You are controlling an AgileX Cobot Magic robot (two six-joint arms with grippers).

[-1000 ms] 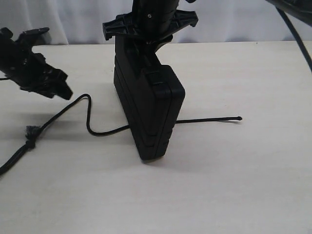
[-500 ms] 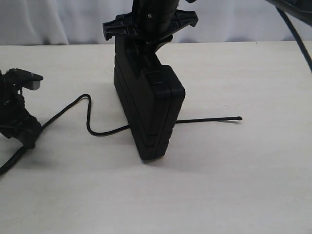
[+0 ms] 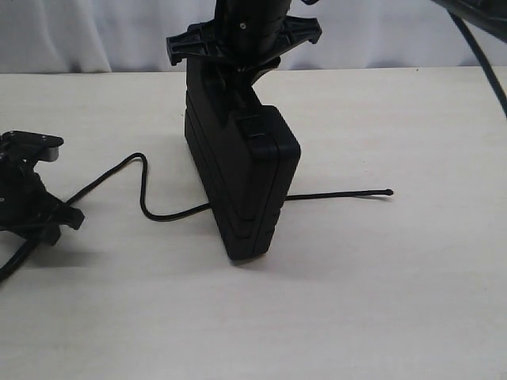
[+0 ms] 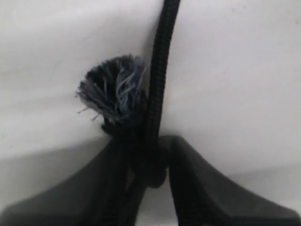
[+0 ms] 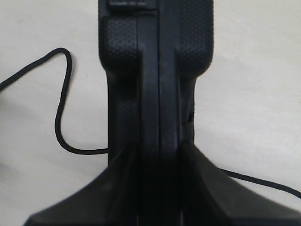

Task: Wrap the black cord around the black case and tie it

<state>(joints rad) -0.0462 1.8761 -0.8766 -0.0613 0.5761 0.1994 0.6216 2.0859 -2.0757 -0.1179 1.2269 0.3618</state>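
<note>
Lowered since the earlier frame, left tool [image 3: 49, 224] is found closing on cord [image 3: 150, 212] beside its tuft [image 4: 112, 89], case [image 3: 245, 182] is held upright on desk [image 3: 380, 301] by clamped right tool [image 5: 157, 155], and wrapping and tying remain undone.

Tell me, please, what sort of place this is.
Probably a robotics lab bench: a pale tabletop, a plain white curtain behind it, and the robot's left gripper on a black cord, its right gripper holding a black case upright.
</note>
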